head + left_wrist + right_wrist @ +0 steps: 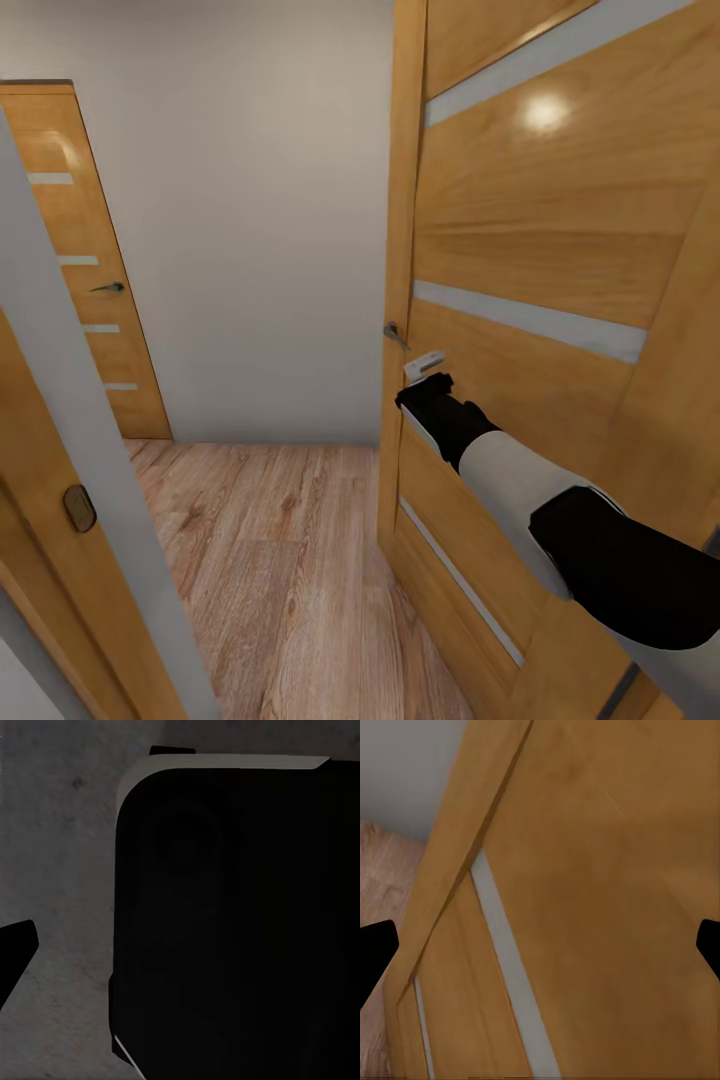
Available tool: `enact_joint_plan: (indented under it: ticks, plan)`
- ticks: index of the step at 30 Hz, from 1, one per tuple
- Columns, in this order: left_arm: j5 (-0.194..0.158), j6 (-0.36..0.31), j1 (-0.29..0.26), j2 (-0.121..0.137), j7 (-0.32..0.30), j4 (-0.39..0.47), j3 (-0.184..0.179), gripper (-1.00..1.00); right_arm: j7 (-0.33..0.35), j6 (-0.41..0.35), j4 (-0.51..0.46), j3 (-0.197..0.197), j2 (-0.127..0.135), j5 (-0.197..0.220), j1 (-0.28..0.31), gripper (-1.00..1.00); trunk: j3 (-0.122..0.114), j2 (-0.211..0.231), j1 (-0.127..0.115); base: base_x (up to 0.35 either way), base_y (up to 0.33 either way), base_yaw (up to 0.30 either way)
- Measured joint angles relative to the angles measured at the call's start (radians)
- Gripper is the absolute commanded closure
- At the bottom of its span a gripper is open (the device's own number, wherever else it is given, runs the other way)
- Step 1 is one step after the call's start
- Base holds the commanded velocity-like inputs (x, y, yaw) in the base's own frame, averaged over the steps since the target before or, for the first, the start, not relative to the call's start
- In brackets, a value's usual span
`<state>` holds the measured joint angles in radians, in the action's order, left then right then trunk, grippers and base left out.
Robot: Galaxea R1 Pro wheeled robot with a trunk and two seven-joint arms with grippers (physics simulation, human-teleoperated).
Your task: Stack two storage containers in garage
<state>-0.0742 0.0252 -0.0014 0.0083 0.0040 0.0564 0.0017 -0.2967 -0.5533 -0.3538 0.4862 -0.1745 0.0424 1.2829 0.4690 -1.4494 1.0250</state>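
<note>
The storage containers are out of view. My right arm reaches forward to an open wooden door [560, 250]. My right gripper [425, 375] is close to the door's face, just below its metal handle [395, 335]. In the right wrist view the right gripper [540, 952] is open, its dark fingertips [375, 956] at the two sides, with only the door panel between them. My left gripper [180, 952] hangs beside a black part of my body [240, 922], over a dark grey speckled floor [60, 855]. One fingertip [15, 956] shows far out at the side.
Beyond the doorway is a small hall with a light wood plank floor [270, 560] and a white wall [250, 230]. A second, closed wooden door [90, 270] stands at the far left. A door frame [60, 400] runs close along my left side.
</note>
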Motion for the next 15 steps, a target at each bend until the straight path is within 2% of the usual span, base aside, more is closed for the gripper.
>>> enact_joint_plan:
  ticks: [9, 15]
  plan:
    - [-0.001, 0.0, -0.002, 0.002, 0.001, 0.002, -0.002, -1.0, 0.015, -0.027, -0.008, -0.008, 0.0, 0.01, -0.006, -1.0, 0.0, 0.0, 0.0, 0.0, 0.0, 0.0]
    - [-0.002, 0.0, -0.001, 0.002, 0.0, 0.002, -0.001, -1.0, 0.001, -0.024, -0.009, -0.008, 0.0, 0.008, -0.006, -1.0, 0.0, 0.0, 0.0, 0.0, 0.0, 0.0]
